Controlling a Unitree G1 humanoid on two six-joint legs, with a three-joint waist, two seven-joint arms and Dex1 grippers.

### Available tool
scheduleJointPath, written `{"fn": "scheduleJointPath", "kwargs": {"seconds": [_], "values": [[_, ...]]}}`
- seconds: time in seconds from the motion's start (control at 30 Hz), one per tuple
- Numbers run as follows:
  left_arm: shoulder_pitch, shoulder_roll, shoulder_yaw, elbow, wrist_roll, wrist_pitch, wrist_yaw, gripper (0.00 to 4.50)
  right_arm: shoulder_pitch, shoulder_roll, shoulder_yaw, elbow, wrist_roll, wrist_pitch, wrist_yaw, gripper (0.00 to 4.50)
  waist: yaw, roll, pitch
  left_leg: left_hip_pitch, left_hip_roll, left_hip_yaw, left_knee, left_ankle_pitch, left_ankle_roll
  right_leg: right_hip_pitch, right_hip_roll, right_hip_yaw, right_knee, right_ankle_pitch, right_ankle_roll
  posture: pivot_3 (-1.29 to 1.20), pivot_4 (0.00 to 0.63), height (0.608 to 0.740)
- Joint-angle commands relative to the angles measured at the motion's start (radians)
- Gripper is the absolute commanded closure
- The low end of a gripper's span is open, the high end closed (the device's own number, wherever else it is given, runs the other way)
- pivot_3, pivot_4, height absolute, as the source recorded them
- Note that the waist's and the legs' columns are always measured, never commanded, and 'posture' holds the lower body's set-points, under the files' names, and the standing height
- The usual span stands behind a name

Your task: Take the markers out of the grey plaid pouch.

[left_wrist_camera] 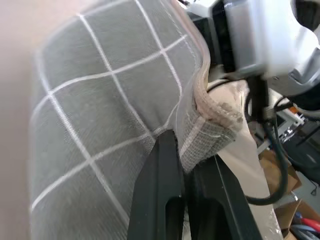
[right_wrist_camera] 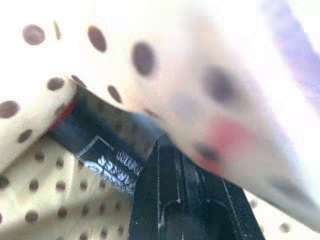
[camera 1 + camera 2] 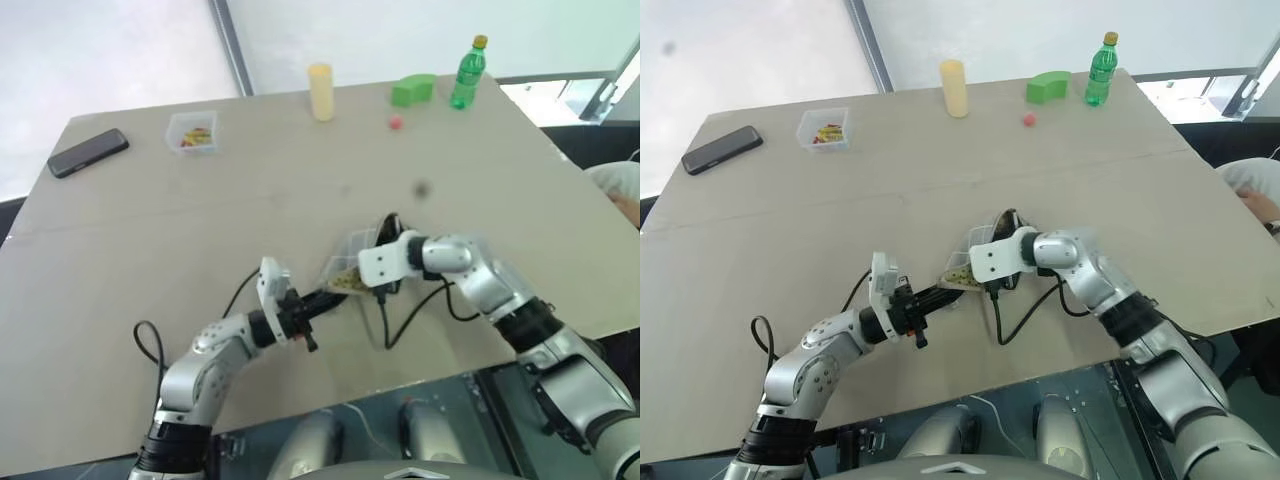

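- The grey plaid pouch (image 3: pixel 345 272) hangs just below the frame's centre, the left gripper (image 1: pixel 186 156) clamped on its edge.
- The right gripper (image 2: pixel 172 150) sits inside the dotted lining, fingers together on a dark marker (image 2: pixel 95 137), it seems.
- Next, I'd judge: draw that marker straight out while the left holds firm.

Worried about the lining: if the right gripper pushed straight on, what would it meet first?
Probably the dark marker lying inside the pouch, right ahead of the right gripper; depth is unclear.
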Motion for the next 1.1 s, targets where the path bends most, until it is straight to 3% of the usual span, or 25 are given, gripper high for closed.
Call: {"fn": "scheduleJointPath", "kwargs": {"seconds": [0.03, 0.2, 0.57, 0.7, 0.87, 1.1], "values": [[-0.032, 0.006, 0.068, 0.030, -0.032, -0.003, 0.012, 4.50, 0.023, -0.057, -0.088, -0.193, 0.135, 0.135, 0.108, 4.43, 0.003, 0.000, 0.000, 0.000, 0.000, -0.001, 0.000, 0.000, 0.000, 0.000, 0.000, -0.001, -0.001, 0.000, 0.000, 0.00, 0.150, 0.740], [-0.081, 0.020, 0.079, 0.097, -0.037, 0.000, -0.033, 4.50, 0.051, -0.118, -0.119, -0.322, 0.217, 0.267, 0.160, 4.43, 0.013, 0.000, 0.001, 0.000, 0.000, -0.001, -0.001, 0.000, 0.000, 0.000, 0.000, -0.001, -0.001, 0.000, 0.000, 0.00, 0.150, 0.740], [-0.111, 0.060, 0.108, 0.100, -0.200, 0.177, -0.138, 4.50, 0.007, -0.189, -0.056, -0.300, 0.174, 0.314, 0.189, 4.43, 0.015, 0.000, 0.002, 0.000, 0.000, -0.001, -0.002, 0.000, 0.000, 0.000, -0.001, -0.001, -0.002, 0.000, 0.000, 0.00, 0.150, 0.740], [-0.120, 0.061, 0.128, 0.112, -0.280, 0.282, -0.134, 4.50, -0.053, -0.173, 0.026, -0.206, 0.090, 0.235, 0.176, 2.62, 0.013, 0.000, 0.003, 0.000, 0.000, -0.001, -0.001, 0.000, 0.000, 0.000, 0.000, -0.001, -0.001, 0.000, 0.000, 0.00, 0.150, 0.740], [-0.167, 0.066, 0.185, 0.149, -0.405, 0.437, -0.096, 4.50, -0.122, -0.177, 0.102, -0.173, 0.056, 0.247, 0.283, 2.62, 0.014, -0.001, 0.003, 0.000, 0.000, -0.002, -0.001, 0.000, 0.000, 0.000, 0.000, -0.002, -0.001, 0.000, 0.000, 0.00, 0.150, 0.740], [-0.213, 0.088, 0.229, 0.186, -0.544, 0.636, -0.073, 4.50, -0.175, -0.316, 0.075, -0.353, 0.067, 0.452, 0.470, 2.62, 0.016, -0.002, 0.006, -0.002, -0.001, -0.004, 0.000, 0.000, 0.000, -0.001, -0.002, -0.005, -0.002, 0.000, 0.000, 0.00, 0.150, 0.740]]}}
